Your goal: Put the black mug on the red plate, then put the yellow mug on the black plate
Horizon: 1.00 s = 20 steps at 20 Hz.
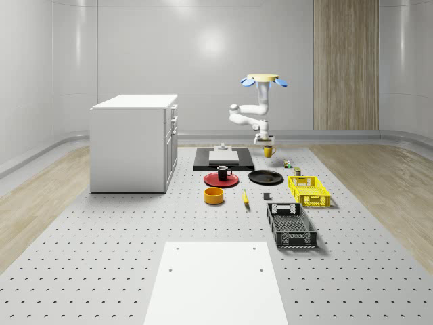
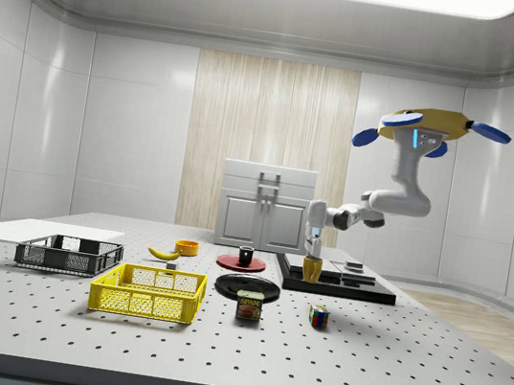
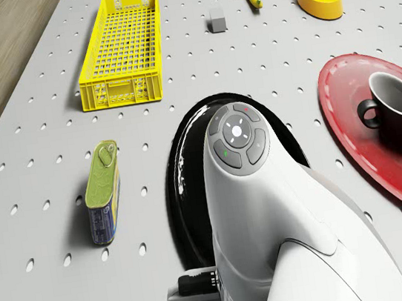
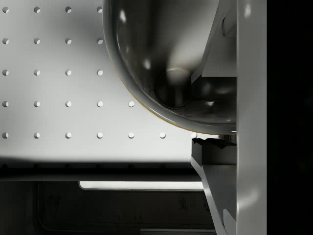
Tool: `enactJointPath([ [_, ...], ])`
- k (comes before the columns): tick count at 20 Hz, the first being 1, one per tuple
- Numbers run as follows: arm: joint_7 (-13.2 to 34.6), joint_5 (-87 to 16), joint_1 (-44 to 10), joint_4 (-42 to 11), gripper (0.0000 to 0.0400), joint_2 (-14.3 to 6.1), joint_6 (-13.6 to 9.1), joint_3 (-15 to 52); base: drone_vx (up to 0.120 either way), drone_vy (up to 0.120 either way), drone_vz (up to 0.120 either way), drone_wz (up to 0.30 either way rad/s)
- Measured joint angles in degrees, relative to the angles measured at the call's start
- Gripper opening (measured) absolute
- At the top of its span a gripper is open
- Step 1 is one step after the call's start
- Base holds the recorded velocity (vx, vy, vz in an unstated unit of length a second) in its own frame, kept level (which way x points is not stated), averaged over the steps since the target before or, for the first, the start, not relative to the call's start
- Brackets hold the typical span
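Open air above the black plate (image 1: pixel 265 177) — nothing stacked on it. Crowded around it: red plate (image 1: pixel 221 179) with black mug (image 1: pixel 223 172) just beside, tin can (image 3: pixel 103 192) and yellow crate (image 1: pixel 309 190) on its other side. Black platform (image 1: pixel 223 160) close behind the gripper (image 1: pixel 262 140) and yellow mug (image 1: pixel 268 151) — white cabinet (image 1: pixel 134 143) well apart

Yellow crate (image 1: pixel 310 190), banana (image 1: pixel 245 198), cabinet (image 1: pixel 134 142)

Tabletop (image 1: pixel 101 237): matt grey metal look, perforated. Black plate (image 3: pixel 181 198): high gloss. Red plate (image 3: pixel 356 136): satin. Yellow mug (image 4: pixel 146 49) interior: glossy, mirror-like. Arm (image 3: pixel 270 215): smooth white plastic. Yellow crate (image 3: pixel 127 52): matt plastic mesh.
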Motion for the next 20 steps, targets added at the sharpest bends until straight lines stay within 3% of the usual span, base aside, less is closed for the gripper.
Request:
enactJointPath([
  [8, 0.1, 0.1, -0.1, 0.0, 0.011, -0.3, 0.3, 0.0, 0.12, -0.12, 0.0, 0.0],
  [14, 0.1, 0.2, -0.2, 0.0, 0.011, -0.5, 0.5, 0.0, 0.12, 0.0, -0.007, 0.0],
  [18, 0.2, 0.3, -0.3, 0.0, 0.011, -0.7, 0.6, 0.0, 0.12, 0.0, -0.12, 0.0],
  [20, 0.2, 0.3, -0.3, 0.0, 0.011, -0.7, 0.7, 0.0, 0.12, -0.06, 0.0, 0.0],
])
